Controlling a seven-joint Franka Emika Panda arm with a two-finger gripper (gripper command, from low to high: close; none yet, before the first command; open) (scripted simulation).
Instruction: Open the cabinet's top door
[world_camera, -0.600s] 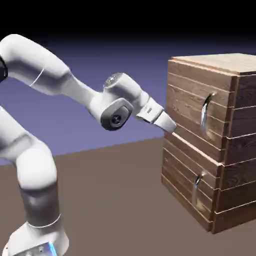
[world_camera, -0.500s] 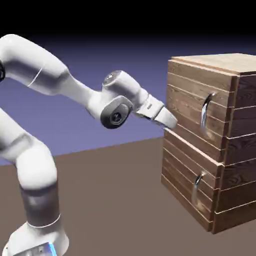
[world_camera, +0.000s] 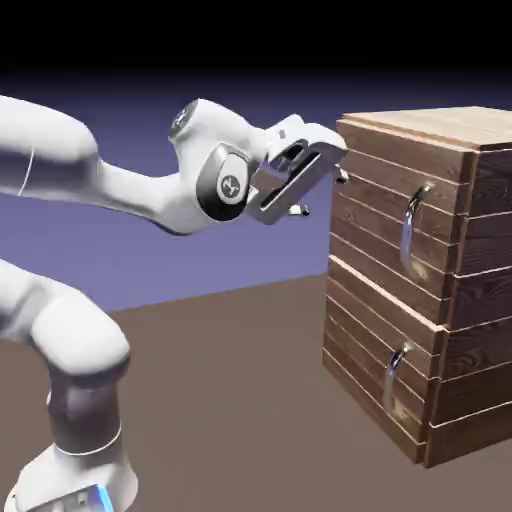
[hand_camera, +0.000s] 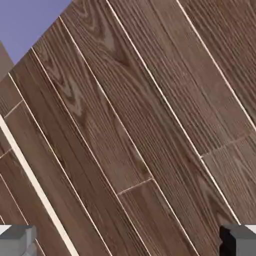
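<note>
Arm reaches right, wrist rolled; gripper (world_camera: 318, 192) spread wide, empty, near the cabinet's (world_camera: 440, 300) top door (world_camera: 385, 225) upper left. Hand view: slanted planks only; handle (world_camera: 410, 225) unseen.

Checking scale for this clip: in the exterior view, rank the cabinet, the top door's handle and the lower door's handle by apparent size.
1. cabinet
2. top door's handle
3. lower door's handle, clearly shorter though about as near.
</note>
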